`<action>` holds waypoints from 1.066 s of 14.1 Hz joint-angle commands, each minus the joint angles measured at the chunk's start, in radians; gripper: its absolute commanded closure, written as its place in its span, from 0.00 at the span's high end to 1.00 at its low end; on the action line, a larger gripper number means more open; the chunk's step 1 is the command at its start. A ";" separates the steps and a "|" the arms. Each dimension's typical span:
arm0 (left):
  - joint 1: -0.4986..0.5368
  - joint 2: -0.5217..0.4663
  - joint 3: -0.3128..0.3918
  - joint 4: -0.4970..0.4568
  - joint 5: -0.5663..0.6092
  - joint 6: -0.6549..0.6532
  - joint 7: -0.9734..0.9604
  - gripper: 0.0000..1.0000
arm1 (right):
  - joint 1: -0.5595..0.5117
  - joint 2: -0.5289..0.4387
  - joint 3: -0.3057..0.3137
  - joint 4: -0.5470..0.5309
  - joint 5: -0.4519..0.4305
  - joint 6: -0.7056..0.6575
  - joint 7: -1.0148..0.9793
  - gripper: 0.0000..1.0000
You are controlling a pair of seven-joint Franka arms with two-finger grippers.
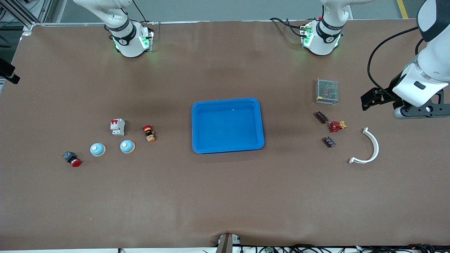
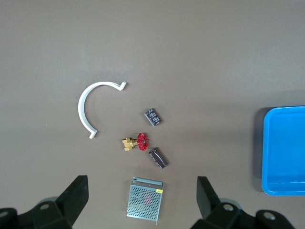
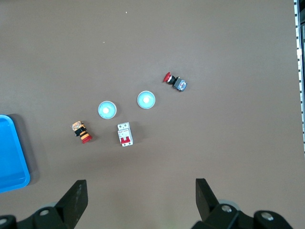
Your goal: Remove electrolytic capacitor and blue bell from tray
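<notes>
The tray [image 1: 227, 125] sits near the middle of the tabletop [image 1: 225, 196], and nothing lies in it, so the job is not yet done. A dark cylinder that I take for the electrolytic capacitor [image 1: 321, 117] lies on the bare tabletop toward the left arm's end, next to a red-handled valve [image 1: 336, 126], a small dark component [image 1: 329, 142], a grey mesh box [image 1: 327, 91] and a white curved clip [image 1: 368, 148]. Toward the right arm's end rest two blue bells [image 1: 97, 149], alongside a circuit breaker [image 1: 117, 127], a red push button [image 1: 72, 159] and an orange-and-red switch [image 1: 149, 133].

The left pincer [image 2: 140, 200] hangs over its cluster, jaws spread wide and holding nothing. The right pincer [image 3: 140, 202] hovers over the bells' group, also wide open and empty.

The wide strip along the tabletop's camera-side edge carries nothing, and the tray stands well apart from both clusters.
</notes>
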 commanded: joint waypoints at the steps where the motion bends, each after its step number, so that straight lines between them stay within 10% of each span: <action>1: 0.006 -0.002 0.000 0.046 -0.007 -0.042 0.029 1.00 | -0.053 0.003 0.009 0.011 0.098 -0.008 -0.012 1.00; 15: -0.024 -0.093 0.079 -0.021 -0.079 -0.079 0.102 1.00 | -0.073 0.001 0.010 0.006 0.129 -0.026 -0.045 1.00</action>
